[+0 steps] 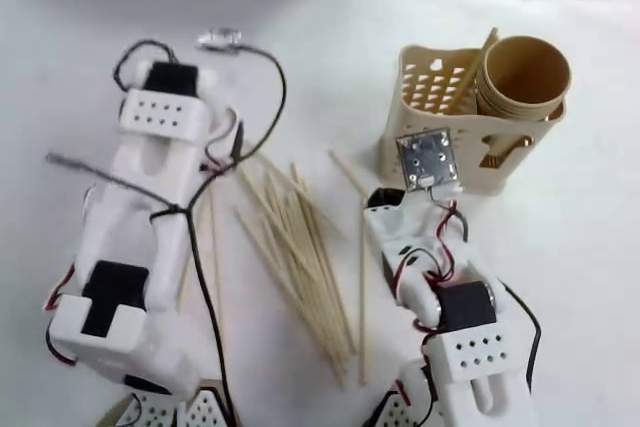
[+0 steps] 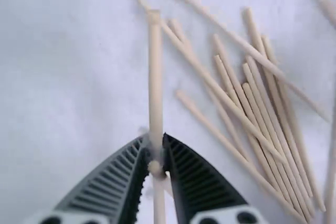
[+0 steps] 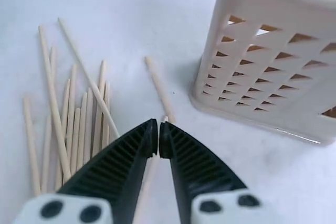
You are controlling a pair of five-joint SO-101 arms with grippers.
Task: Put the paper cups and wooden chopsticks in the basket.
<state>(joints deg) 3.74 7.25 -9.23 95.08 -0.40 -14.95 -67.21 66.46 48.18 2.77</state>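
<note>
One chopstick (image 2: 154, 77) sits pinched in the closed left gripper (image 2: 156, 153) by the desk's (image 1: 560, 277) loose pile (image 1: 300, 257), cups (image 1: 525, 77) already in the basket (image 1: 440, 97), right gripper (image 3: 158, 137) closed, seemingly empty, nearby; next, I judge, comes carrying it over the basket's rim.

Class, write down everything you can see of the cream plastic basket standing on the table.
The tall cream plastic basket stands upright on the white table. Its walls are pierced with rows of triangular holes. Inside sit stacked tan paper cups, and one wooden chopstick leans beside them, poking above the rim.
</note>
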